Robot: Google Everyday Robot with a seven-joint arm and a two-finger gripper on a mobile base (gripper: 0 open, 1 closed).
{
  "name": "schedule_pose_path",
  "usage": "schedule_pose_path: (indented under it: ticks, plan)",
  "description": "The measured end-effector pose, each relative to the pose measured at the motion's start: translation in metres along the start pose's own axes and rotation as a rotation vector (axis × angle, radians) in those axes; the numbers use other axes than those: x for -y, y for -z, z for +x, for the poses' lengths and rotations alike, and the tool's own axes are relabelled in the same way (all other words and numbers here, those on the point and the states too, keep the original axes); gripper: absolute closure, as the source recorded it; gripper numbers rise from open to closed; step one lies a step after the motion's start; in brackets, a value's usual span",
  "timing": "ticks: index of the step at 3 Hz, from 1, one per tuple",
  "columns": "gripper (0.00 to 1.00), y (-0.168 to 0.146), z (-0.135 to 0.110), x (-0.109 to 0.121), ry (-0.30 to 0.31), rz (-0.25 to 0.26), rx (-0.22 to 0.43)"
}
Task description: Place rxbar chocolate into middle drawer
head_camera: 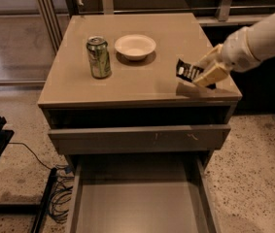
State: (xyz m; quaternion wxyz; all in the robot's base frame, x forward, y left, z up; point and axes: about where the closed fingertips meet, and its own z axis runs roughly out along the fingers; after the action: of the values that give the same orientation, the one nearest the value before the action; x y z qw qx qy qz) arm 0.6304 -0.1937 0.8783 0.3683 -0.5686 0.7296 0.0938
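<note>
The rxbar chocolate (187,72) is a small black wrapper with white lettering. My gripper (206,71) is shut on it and holds it tilted, a little above the front right corner of the cabinet top (142,84). The bar's shadow lies on the top just below it. The middle drawer (137,205) is pulled out wide at the bottom of the view, below and to the left of the gripper. Its flat grey floor is bare.
A green soda can (98,57) and a white bowl (135,46) stand on the back left of the cabinet top. A drawer with a scuffed grey front (137,138) is slightly out above the open one. Cables (59,198) lie on the floor at left.
</note>
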Motion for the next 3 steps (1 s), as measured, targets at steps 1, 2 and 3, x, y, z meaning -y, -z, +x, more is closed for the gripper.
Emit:
schedule_pose_path:
  ticks: [1,2,3]
  plan:
    - [1.0,0.021,0.01,-0.051,0.009,0.025,0.034]
    - [1.0,0.027,0.022,-0.099,0.018,0.068,0.032]
    - [1.0,0.005,0.054,-0.15,-0.035,0.072,0.006]
